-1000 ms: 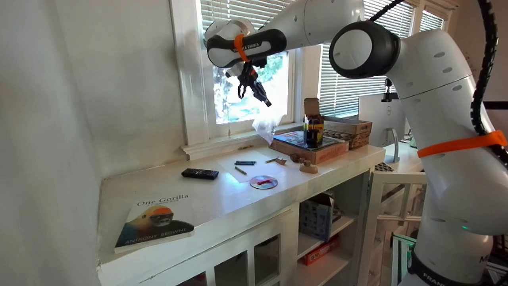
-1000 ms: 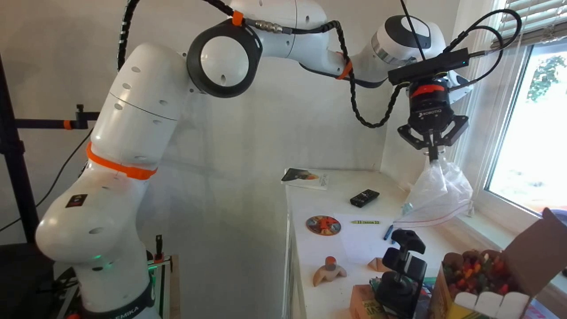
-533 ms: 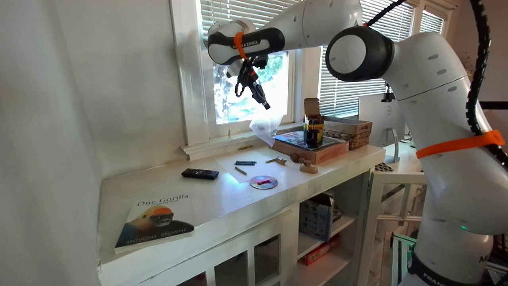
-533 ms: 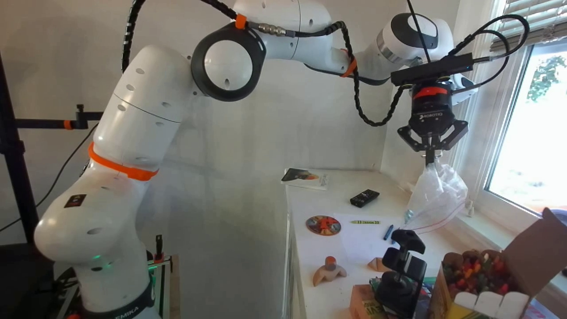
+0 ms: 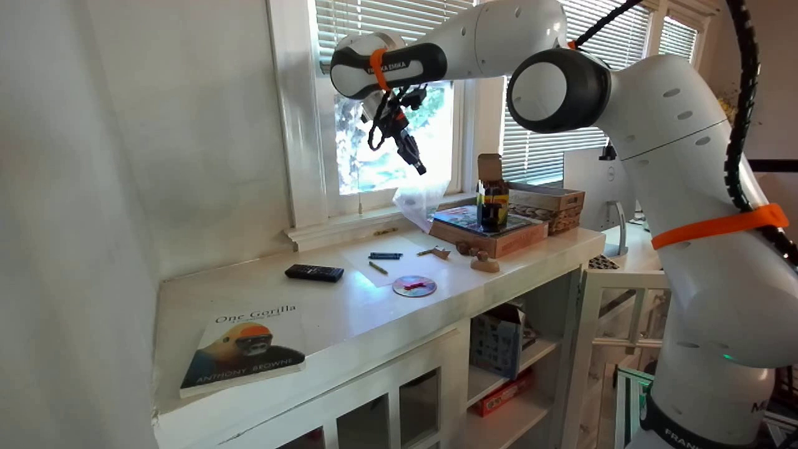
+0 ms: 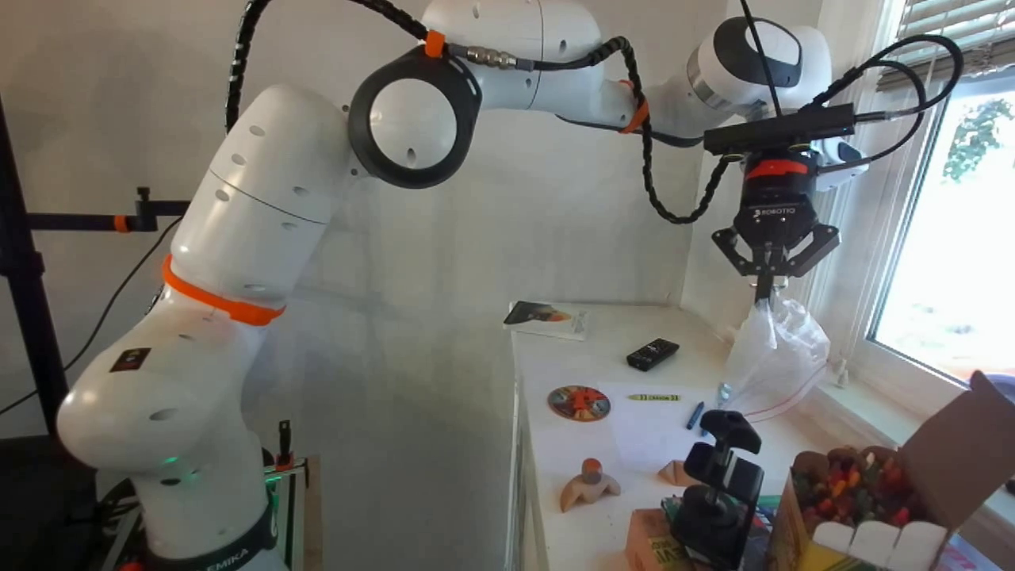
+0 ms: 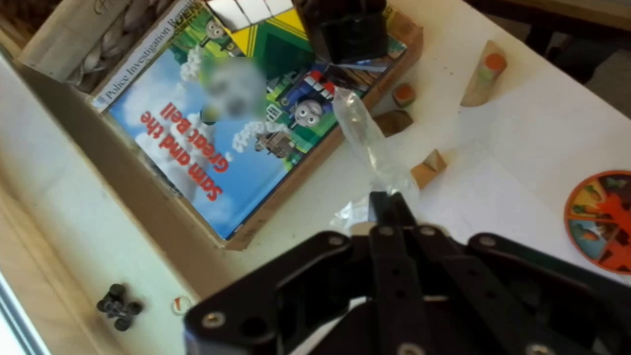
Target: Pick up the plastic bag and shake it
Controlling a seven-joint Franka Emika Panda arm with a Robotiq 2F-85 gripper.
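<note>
The clear plastic bag [image 6: 777, 353] hangs crumpled below my gripper [image 6: 764, 293], with a pinkish-red line along its lower edge. In another exterior view the bag [image 5: 419, 202] is pale against the bright window, under the gripper [image 5: 422, 169], left of the wooden box. The fingers are shut on the top of the bag and hold it above the white counter. In the wrist view the closed fingertips [image 7: 391, 197] pinch the film, and a twisted strip of the bag [image 7: 367, 138] stretches away from them. The pinched part is hidden between the fingers.
A wooden box with picture books [image 7: 212, 143] and an open box of coloured pieces [image 6: 860, 492] stand near the bag. A black stand [image 6: 718, 492] rises there too. A remote [image 5: 314, 272], round disc [image 5: 414, 286], crayons [image 5: 385, 255] and book [image 5: 249, 346] lie on the counter [image 5: 349, 312].
The fingertips and bag have moved slightly down, and left in an exterior view, while the wrist moved right, so the gripper tilts more. The bag's lower edge has swung and narrowed. The grip has stayed shut.
</note>
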